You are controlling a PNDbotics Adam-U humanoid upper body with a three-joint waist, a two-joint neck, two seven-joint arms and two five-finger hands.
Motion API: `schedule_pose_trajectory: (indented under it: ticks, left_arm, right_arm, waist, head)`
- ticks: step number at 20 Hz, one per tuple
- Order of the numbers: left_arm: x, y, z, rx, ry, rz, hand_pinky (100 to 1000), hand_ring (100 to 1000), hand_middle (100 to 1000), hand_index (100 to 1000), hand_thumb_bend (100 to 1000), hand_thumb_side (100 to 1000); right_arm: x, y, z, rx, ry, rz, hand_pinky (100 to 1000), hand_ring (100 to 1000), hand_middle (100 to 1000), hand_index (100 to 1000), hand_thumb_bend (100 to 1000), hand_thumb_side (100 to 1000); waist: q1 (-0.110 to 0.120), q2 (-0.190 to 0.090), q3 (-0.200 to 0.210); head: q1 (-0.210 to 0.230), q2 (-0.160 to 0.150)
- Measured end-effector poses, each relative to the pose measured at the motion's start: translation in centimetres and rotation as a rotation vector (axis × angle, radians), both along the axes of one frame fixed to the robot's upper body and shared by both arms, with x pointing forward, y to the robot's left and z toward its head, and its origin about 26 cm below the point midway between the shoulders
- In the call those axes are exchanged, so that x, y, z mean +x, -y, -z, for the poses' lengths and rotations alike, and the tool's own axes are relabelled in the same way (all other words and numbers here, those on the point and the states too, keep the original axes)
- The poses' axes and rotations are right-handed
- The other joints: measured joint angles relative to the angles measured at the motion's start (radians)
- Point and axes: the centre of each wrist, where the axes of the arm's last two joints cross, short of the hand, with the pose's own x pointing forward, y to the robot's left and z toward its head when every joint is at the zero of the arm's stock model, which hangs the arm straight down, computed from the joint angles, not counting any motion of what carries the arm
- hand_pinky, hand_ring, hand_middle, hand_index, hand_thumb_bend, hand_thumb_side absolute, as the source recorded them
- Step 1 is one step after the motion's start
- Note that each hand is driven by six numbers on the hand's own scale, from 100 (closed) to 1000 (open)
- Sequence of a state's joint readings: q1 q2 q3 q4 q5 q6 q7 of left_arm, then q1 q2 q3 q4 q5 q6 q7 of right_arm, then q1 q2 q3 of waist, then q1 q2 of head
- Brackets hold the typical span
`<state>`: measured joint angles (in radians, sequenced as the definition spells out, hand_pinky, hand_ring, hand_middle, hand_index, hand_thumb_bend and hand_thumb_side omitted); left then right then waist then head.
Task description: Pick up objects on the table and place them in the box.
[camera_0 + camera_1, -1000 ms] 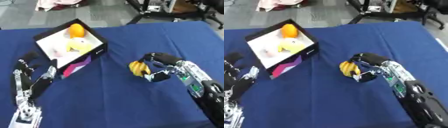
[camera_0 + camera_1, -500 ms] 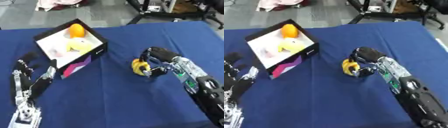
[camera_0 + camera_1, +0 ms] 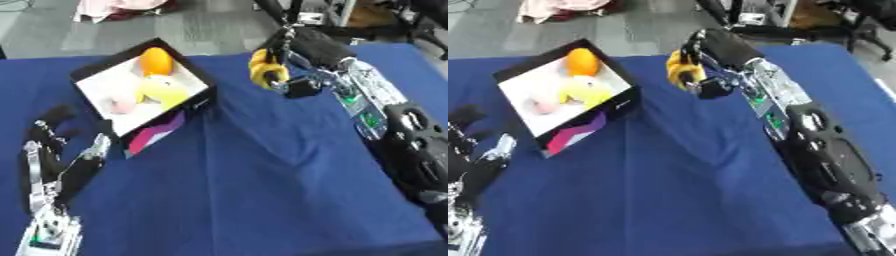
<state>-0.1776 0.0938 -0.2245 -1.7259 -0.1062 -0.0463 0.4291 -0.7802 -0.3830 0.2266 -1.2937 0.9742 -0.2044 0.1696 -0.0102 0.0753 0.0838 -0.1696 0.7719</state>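
Right robot hand point(image 3: 293, 60): I have its fingers curled round the yellow banana-like object point(image 3: 263, 70), holding it off the table.
What changed: a second ago that same hand had the yellow object low, close to the blue table point(image 3: 245, 190) surface out to the right of centre; now it is raised and carried toward the far side, closer to the box. The whole view has barely shifted, so that apparent travel is the hand's own movement.
Task object: the yellow object hangs in the air just right of the box point(image 3: 96, 75), not yet over its opening.
Box contents: an orange fruit point(image 3: 156, 60) at the far corner, a pale yellow item point(image 3: 163, 91) in the middle, and a pinkish item point(image 3: 122, 103) nearer me.
Left robot hand point(image 3: 52, 132): idle at the lower left beside the box, fingers relaxed and pointing up, holding nothing.
What it means: I judge the pick-up done and the carry under way; what is left is to bring the hand leftward over the white interior and let go.
Risk: as I read it, the near right wall of the box lies between the object and the opening, so I should keep the height until I am past it.
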Motion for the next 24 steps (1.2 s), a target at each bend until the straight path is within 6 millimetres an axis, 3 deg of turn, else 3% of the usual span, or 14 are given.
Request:
schedule_pose_trajectory:
  ticks: [6, 8, 11, 13, 16, 17, 18, 19, 20, 22, 24]
  left_arm:
    - [0.1, 0.4, -0.2, -0.004, 0.004, 0.015, 724, 867, 633, 751, 522, 152]
    - [0.3, 1.0, -0.6, -0.009, 0.016, 0.038, 724, 867, 633, 751, 522, 152]
    - [0.3, 2.1, -1.2, -0.018, 0.030, 0.082, 724, 867, 633, 751, 522, 152]
    - [0.4, 2.4, -1.4, -0.020, 0.035, 0.101, 724, 867, 633, 752, 523, 152]
    - [0.4, 2.6, -1.6, -0.018, 0.042, 0.112, 723, 867, 633, 751, 523, 153]
    - [0.4, 2.6, -1.6, -0.018, 0.042, 0.113, 723, 867, 633, 751, 523, 153]
    - [0.4, 2.6, -1.6, -0.018, 0.042, 0.113, 723, 867, 633, 752, 523, 153]
    - [0.4, 2.6, -1.6, -0.018, 0.042, 0.113, 723, 867, 633, 752, 523, 153]
    - [0.4, 2.6, -1.6, -0.018, 0.042, 0.113, 723, 867, 633, 752, 525, 153]
    - [0.4, 2.6, -1.6, -0.018, 0.042, 0.113, 723, 867, 633, 752, 524, 153]
    - [0.4, 2.6, -1.6, -0.018, 0.042, 0.113, 723, 867, 633, 752, 525, 153]
  right_arm:
    - [1.7, -0.9, 1.3, 0.026, -0.042, 0.009, 839, 588, 309, 371, 100, 159]
    - [2.1, -1.7, 0.9, 0.019, -0.039, -0.005, 841, 594, 332, 400, 100, 155]
    - [2.9, -4.7, 0.0, 0.017, -0.036, -0.031, 841, 599, 365, 443, 100, 144]
    - [3.3, -6.9, -0.1, 0.025, -0.038, -0.046, 847, 640, 493, 615, 100, 132]
    - [3.6, -9.0, 1.7, 0.041, -0.068, -0.055, 867, 738, 715, 824, 100, 153]
    - [3.6, -9.7, 2.5, 0.045, -0.080, -0.061, 890, 792, 820, 918, 100, 468]
    - [3.6, -10.4, 3.3, 0.045, -0.096, -0.066, 900, 818, 873, 952, 100, 600]
    - [3.7, -10.9, 4.1, 0.042, -0.113, -0.066, 908, 839, 915, 969, 100, 635]
    - [3.7, -11.2, 4.8, 0.039, -0.129, -0.064, 913, 855, 940, 974, 100, 775]
    - [3.8, -11.4, 5.9, 0.039, -0.145, -0.055, 922, 876, 973, 982, 100, 836]
    - [3.9, -11.3, 6.3, 0.058, -0.138, -0.046, 926, 884, 985, 991, 100, 783]
  waist:
    - [0.000, 0.000, 0.006]
    - [0.009, 0.001, 0.041]
    - [0.015, 0.002, 0.110]
    - [0.015, 0.007, 0.126]
    - [0.015, 0.008, 0.126]
    - [0.015, 0.008, 0.122]
    - [0.015, 0.008, 0.119]
    - [0.015, 0.008, 0.118]
    - [0.015, 0.008, 0.116]
    - [0.015, 0.008, 0.114]
    - [0.015, 0.008, 0.111]
  head:
    - [-0.011, 0.000]
    - [-0.037, 0.000]
    - [-0.081, 0.000]
    - [-0.098, 0.000]
    - [-0.105, 0.000]
    - [-0.105, 0.000]
    - [-0.104, 0.000]
    - [-0.104, 0.000]
    - [-0.104, 0.000]
    - [-0.103, 0.000]
    - [-0.100, 0.000]
